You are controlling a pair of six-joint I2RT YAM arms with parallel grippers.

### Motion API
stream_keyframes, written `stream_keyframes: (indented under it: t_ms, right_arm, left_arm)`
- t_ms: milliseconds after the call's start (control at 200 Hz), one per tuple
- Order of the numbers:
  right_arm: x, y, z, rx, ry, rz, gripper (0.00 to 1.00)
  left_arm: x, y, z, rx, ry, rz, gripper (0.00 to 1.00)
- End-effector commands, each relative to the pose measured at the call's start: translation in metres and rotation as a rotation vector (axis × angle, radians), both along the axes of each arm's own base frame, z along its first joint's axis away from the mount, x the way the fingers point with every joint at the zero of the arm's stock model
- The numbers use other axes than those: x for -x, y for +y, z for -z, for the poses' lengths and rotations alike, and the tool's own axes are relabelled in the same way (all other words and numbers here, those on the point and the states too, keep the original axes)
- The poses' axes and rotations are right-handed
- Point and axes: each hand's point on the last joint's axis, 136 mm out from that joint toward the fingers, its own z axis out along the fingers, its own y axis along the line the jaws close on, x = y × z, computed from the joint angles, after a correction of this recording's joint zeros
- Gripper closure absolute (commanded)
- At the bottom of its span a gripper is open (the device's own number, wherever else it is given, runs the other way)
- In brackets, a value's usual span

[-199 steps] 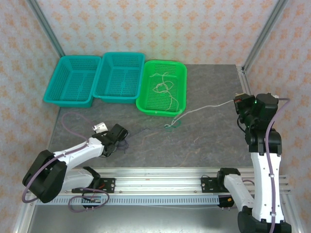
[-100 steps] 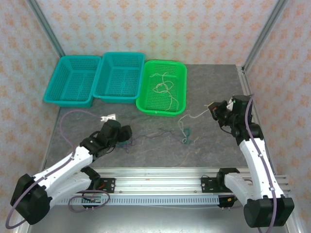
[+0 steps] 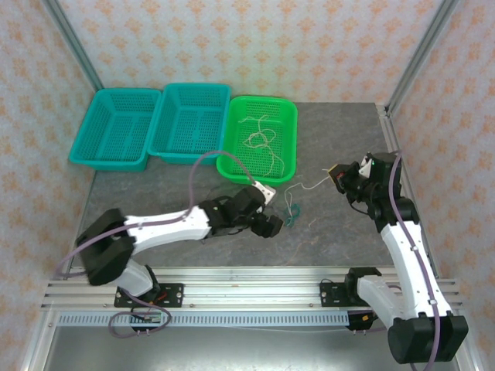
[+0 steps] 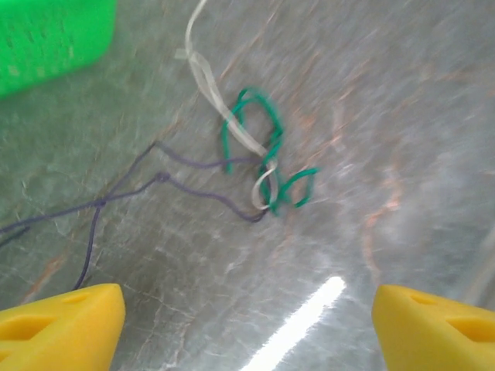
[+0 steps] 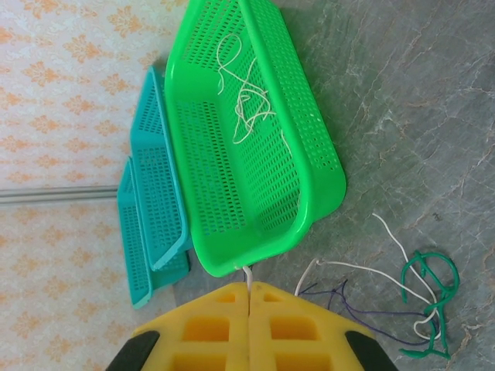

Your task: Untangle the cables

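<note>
A small knot of cables (image 3: 291, 210) lies on the grey table in front of the green basket. In the left wrist view a green cable (image 4: 267, 131), a cream-white cable (image 4: 213, 97) and a dark purple cable (image 4: 178, 189) are wound together. My left gripper (image 3: 272, 225) hovers just left of the knot, and its yellow fingers (image 4: 62, 325) stand wide apart with nothing between them. To the right, my right gripper (image 3: 337, 175) is shut on the end of the white cable (image 5: 249, 277), which runs slack down to the knot (image 5: 429, 301).
The green basket (image 3: 295, 135) holds loose cream-white cables (image 3: 259, 139). Two teal baskets (image 3: 116, 127) (image 3: 189, 120) stand to its left at the back. The left arm's purple-grey hose (image 3: 203, 166) arcs over the green basket's front corner. Metal rails run along the near edge.
My left gripper has opened, let go of the dark cable and swung right to the knot. My right gripper moved left with the white cable, which went slack, then stayed still.
</note>
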Motion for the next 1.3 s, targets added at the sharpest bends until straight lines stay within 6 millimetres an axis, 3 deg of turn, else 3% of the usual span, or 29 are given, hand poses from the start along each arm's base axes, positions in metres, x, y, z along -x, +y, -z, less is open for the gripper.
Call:
stream_keyframes:
  t_ms: [0,125,230,385,455,586,781,881,916,1041,1296]
  right_arm:
    - [0.005,0.003,-0.013,-0.002,-0.035,-0.022,1.00]
    - [0.007,0.004,-0.013,-0.001,-0.030,-0.029,1.00]
    - [0.009,0.004,-0.012,0.002,-0.028,-0.030,1.00]
    - [0.010,0.004,-0.009,0.003,-0.022,-0.029,1.00]
    - [0.010,0.004,-0.008,0.002,-0.020,-0.026,1.00]
    - [0.010,0.003,-0.008,0.004,-0.020,-0.025,1.00]
    - [0.012,-0.001,-0.004,0.025,-0.002,-0.002,1.00]
    - [0.015,-0.013,0.002,0.071,0.022,0.049,1.00]
    - [0.016,-0.021,0.004,0.101,0.037,0.086,1.00]
    - [0.024,-0.054,0.011,0.165,0.098,0.233,1.00]
    - [0.027,-0.096,-0.009,0.217,0.070,0.414,1.00]
  left_arm:
    - [-0.022,-0.012,0.017,-0.050,-0.006,-0.054,0.12]
    - [-0.040,-0.017,0.040,-0.077,0.044,-0.182,0.07]
    - [-0.041,-0.025,0.055,0.000,0.104,-0.260,0.04]
    - [-0.044,-0.011,0.080,-0.005,0.158,-0.417,0.09]
    - [-0.044,-0.003,0.097,-0.026,0.168,-0.463,0.22]
    - [-0.045,0.000,0.104,-0.035,0.179,-0.501,0.57]
    - [-0.047,0.018,0.109,-0.073,0.164,-0.541,1.00]
    - [-0.045,0.035,0.112,-0.073,0.167,-0.569,1.00]
    - [-0.046,0.040,0.103,-0.046,0.159,-0.580,1.00]
    - [-0.037,0.074,0.105,-0.048,0.167,-0.632,1.00]
    - [-0.010,0.150,0.116,-0.150,0.179,-0.737,1.00]
